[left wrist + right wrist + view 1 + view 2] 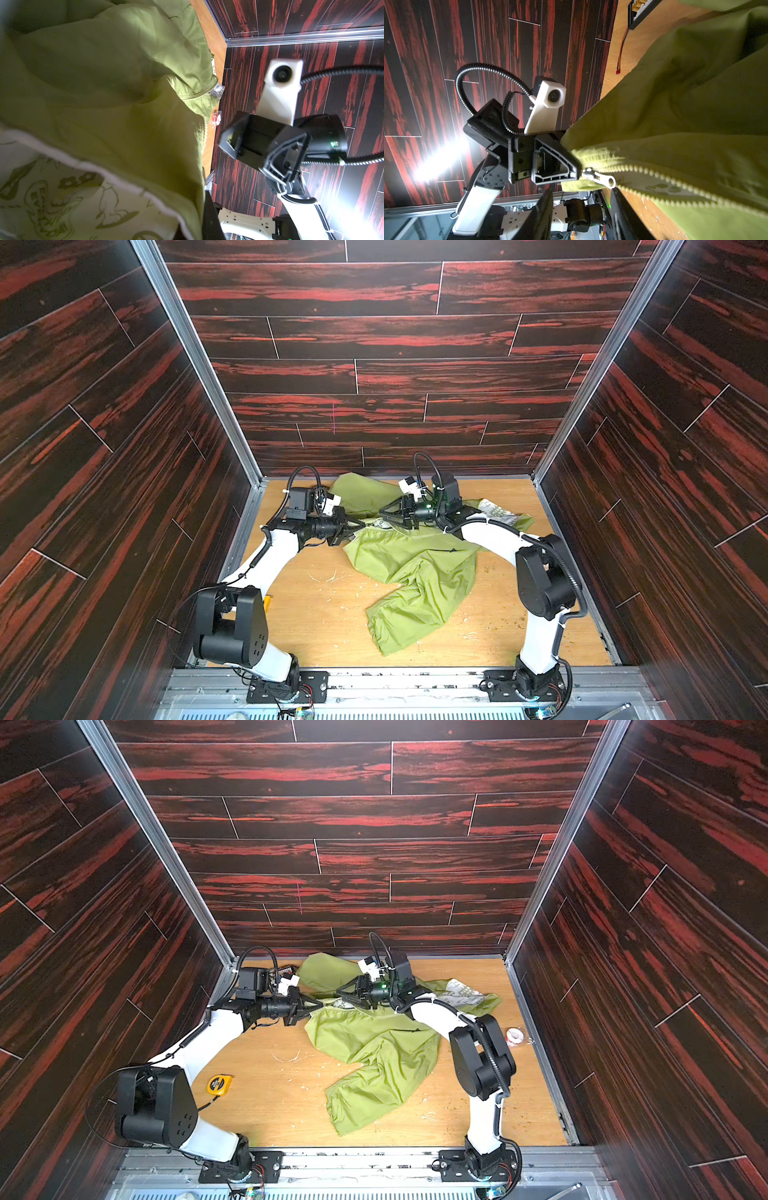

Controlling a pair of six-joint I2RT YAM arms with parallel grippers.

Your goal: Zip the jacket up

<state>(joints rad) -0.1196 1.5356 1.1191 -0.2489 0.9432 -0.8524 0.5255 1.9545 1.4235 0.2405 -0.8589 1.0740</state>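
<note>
The olive-green jacket (415, 568) (374, 1048) lies crumpled on the wooden table, with a sleeve toward the front. My left gripper (362, 524) (321, 1004) is shut on the jacket's edge beside the zipper's end. In the left wrist view the cloth (104, 83) and its printed lining cover one finger. In the right wrist view the silver zipper pull (605, 180) sits at that pinched end, and two rows of green teeth (675, 176) spread apart behind it. My right gripper (381, 512) (583, 209) is open and empty, its fingertips (545, 212) just short of the pull.
A yellow tape measure (219, 1085) lies near the left arm's base. A red-and-white tape roll (514, 1036) sits by the right wall. A black connector strip (639, 12) with a red wire lies at the table's back. Dark wood-pattern walls enclose three sides.
</note>
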